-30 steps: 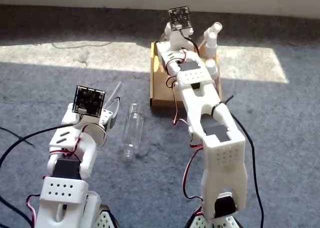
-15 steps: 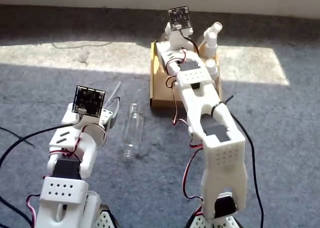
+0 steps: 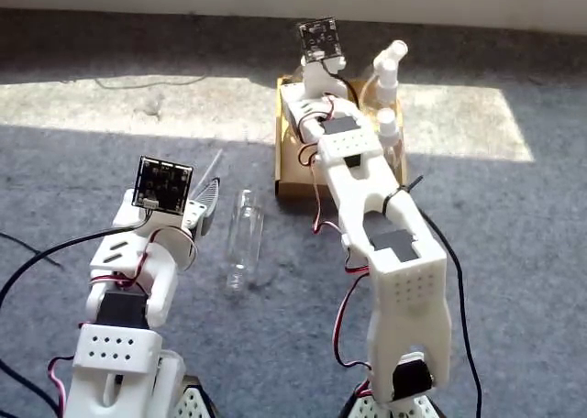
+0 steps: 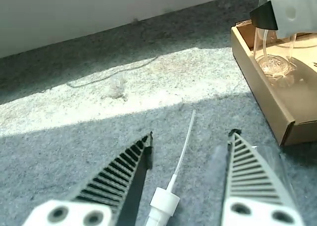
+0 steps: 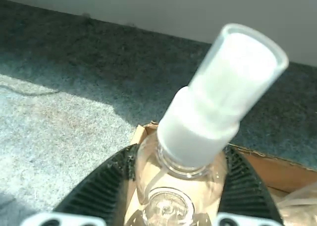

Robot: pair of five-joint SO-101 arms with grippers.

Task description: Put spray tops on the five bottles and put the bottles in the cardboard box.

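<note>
Right gripper (image 5: 178, 184) releases capped bottle (image 5: 218, 92) in cardboard box (image 3: 289, 170); we judge boxing. Left gripper (image 4: 190, 139) gapes empty over spray top (image 4: 163, 202) near box.

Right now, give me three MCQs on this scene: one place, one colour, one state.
1. Where is the topless bottle? A in the cardboard box; B on the carpet beside the left gripper; C on an arm's back.
2. What colour is the loose spray top? A white; B red; C black.
3. The right gripper is: A open, empty; B shut on a capped bottle; C shut on a loose tube.

1 B: it lies on the carpet, outside the cardboard box.
2 A: its collar shows white in the left wrist view.
3 A: the bottle sits loose between its open fingers, top on.
</note>
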